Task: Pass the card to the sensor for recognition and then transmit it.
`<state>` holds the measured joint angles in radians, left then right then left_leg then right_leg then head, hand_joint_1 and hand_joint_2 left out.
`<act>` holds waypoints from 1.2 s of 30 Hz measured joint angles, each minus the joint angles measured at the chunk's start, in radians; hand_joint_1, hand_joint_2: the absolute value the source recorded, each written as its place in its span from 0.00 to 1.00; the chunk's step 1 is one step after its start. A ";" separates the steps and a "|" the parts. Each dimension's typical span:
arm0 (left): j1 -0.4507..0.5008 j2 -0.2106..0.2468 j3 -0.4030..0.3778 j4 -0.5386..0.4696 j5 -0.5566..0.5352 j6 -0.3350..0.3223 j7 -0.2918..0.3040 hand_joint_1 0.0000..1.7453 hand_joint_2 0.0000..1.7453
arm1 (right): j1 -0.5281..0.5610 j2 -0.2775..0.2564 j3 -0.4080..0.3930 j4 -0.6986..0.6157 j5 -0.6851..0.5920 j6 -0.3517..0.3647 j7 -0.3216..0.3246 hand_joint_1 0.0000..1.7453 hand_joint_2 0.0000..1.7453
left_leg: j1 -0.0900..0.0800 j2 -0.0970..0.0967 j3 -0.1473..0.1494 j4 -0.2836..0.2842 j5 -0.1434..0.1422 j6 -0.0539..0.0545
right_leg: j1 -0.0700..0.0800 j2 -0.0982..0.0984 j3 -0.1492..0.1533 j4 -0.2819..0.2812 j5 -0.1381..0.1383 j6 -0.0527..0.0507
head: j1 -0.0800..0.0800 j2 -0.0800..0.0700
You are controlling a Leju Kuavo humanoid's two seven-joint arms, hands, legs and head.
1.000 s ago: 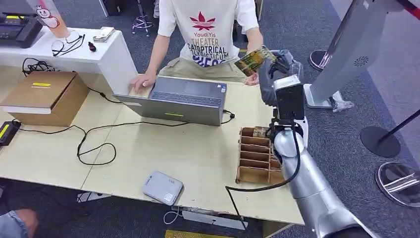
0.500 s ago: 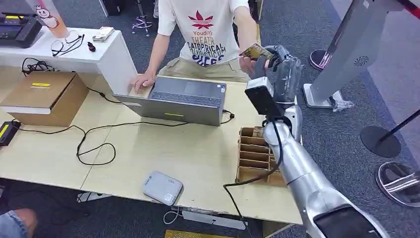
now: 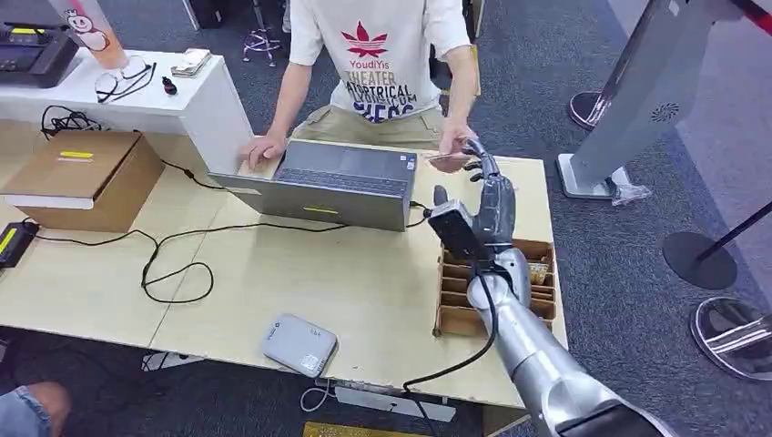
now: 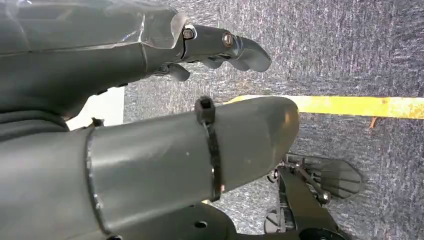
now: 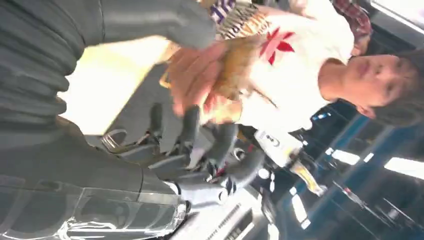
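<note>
Lowered since a second ago, silver right hand (image 3: 487, 196) reaches forward, fingers apart and empty; thin brownish printed card (image 3: 443, 160) now pinched in seated person's hand (image 3: 452, 144) just beyond fingertips, apparently handed over.

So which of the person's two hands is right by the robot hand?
The person's hand holding the card, just beyond the robot hand; their other hand rests beside the laptop.

Open laptop (image 3: 332, 187), cardboard box (image 3: 84, 177), probably glasses (image 3: 118, 84) on counter.
</note>
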<state>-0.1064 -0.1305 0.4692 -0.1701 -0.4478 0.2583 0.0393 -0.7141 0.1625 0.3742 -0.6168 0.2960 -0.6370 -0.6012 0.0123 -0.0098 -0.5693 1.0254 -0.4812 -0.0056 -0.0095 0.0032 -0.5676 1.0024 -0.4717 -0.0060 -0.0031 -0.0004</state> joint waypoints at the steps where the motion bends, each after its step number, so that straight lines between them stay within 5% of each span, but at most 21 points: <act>1: 0.001 0.000 0.000 0.000 0.001 0.000 0.000 0.00 0.00 | 0.003 0.000 0.001 0.000 -0.016 0.005 -0.001 0.00 1.00 | 0.000 0.000 0.000 0.000 0.000 0.000 | 0.000 0.000 0.000 0.000 0.000 0.000 | 0.000 0.000; 8: 0.006 0.002 0.000 0.000 0.006 0.001 -0.011 0.00 0.00 | 0.048 -0.004 0.019 -0.092 -0.140 0.008 -0.007 0.00 1.00 | 0.000 0.000 0.000 0.000 0.000 0.000 | 0.000 0.000 -0.001 0.000 0.000 0.000 | 0.000 0.000; 15: 0.022 0.002 0.000 0.000 0.023 0.008 -0.029 0.00 0.00 | 0.194 -0.058 0.057 -0.394 -0.142 -0.049 0.028 0.00 1.00 | 0.000 0.000 -0.001 0.000 -0.001 0.000 | 0.000 0.000 -0.002 0.000 0.000 0.000 | 0.000 0.000; 27: 0.033 0.003 0.008 0.000 0.047 0.002 -0.041 0.00 0.00 | 0.511 -0.162 -0.048 -0.819 0.149 -0.051 0.043 0.00 1.00 | 0.000 -0.001 -0.002 0.000 -0.001 0.000 | 0.000 -0.001 -0.002 -0.001 -0.001 0.000 | 0.000 0.000; 36: 0.043 0.005 0.039 0.000 0.082 0.002 -0.061 0.00 0.00 | 0.655 -0.235 -0.103 -0.898 0.342 -0.051 0.125 0.00 1.00 | 0.000 -0.001 -0.002 0.000 -0.001 0.000 | 0.000 -0.001 -0.002 -0.001 -0.001 0.000 | 0.000 0.000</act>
<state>-0.0634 -0.1259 0.5081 -0.1701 -0.3662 0.2605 -0.0213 -0.0587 -0.0724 0.2708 -1.5152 0.6381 -0.6878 -0.4765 0.0122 -0.0103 -0.5712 1.0253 -0.4825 -0.0051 -0.0095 0.0022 -0.5694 1.0013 -0.4724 -0.0058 -0.0031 -0.0004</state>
